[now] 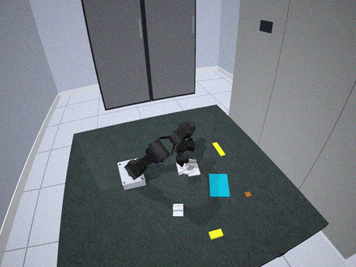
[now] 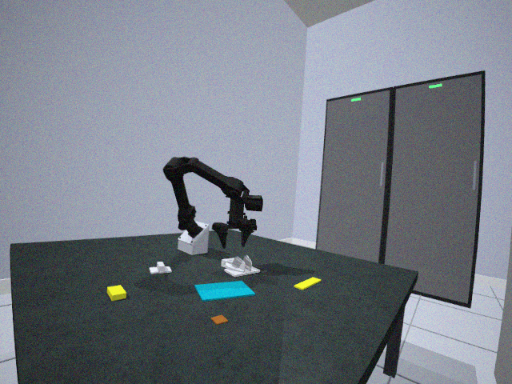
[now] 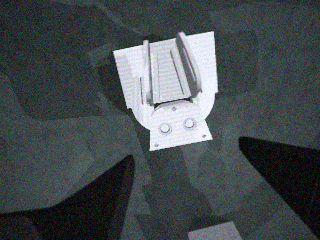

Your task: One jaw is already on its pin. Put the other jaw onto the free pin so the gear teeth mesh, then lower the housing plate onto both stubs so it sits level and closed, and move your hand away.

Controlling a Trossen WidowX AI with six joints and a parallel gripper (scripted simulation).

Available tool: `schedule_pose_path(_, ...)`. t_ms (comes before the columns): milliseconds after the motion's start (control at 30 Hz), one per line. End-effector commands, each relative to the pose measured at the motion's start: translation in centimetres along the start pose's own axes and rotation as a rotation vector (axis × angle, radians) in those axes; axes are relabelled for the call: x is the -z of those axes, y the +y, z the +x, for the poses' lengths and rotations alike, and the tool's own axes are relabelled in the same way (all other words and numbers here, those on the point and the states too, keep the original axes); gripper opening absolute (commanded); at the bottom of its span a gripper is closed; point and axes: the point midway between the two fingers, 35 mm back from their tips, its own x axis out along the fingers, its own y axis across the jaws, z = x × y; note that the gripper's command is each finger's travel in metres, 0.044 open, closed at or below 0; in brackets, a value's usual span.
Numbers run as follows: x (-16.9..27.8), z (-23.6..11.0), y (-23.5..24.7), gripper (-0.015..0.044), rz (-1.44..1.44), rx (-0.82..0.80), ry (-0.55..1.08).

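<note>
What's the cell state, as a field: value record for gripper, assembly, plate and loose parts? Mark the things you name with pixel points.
gripper: open, above the assembly (image 1: 193, 171) (image 2: 242, 271) (image 3: 167, 75), holding nothing
plate: over two round stubs
jaws: both upright on the assembly
gear mesh: cannot tell
white part: ridged block (image 1: 178, 209) (image 2: 160, 270), apart
others: cyan sheet (image 1: 219, 185) (image 2: 224, 290), two yellow pieces, orange square (image 1: 247, 194) (image 2: 219, 319)

The white gear base (image 1: 194, 172) (image 2: 242, 273) (image 3: 207, 60) lies on the desk, nearer its far edge than its near one in the top view. Two thin, pale jaws stand upright; tooth meshing is indistinct. The white housing plate (image 3: 176, 136) appears flat, both round stubs showing through its holes.
</note>
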Motion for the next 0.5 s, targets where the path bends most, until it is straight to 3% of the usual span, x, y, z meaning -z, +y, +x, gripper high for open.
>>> schedule_pose_path(0, 1.2, -0.9, 0.0, 0.0440, -0.005, -0.002, 0.006)
schedule_pose_path(200, 6.0, -5.3, -1.0, 0.0440, -0.002, -0.006, 0.012)
schedule_pose_path(467, 6.5, -5.7, -1.2, 0.0440, -0.001, -0.004, 0.013)
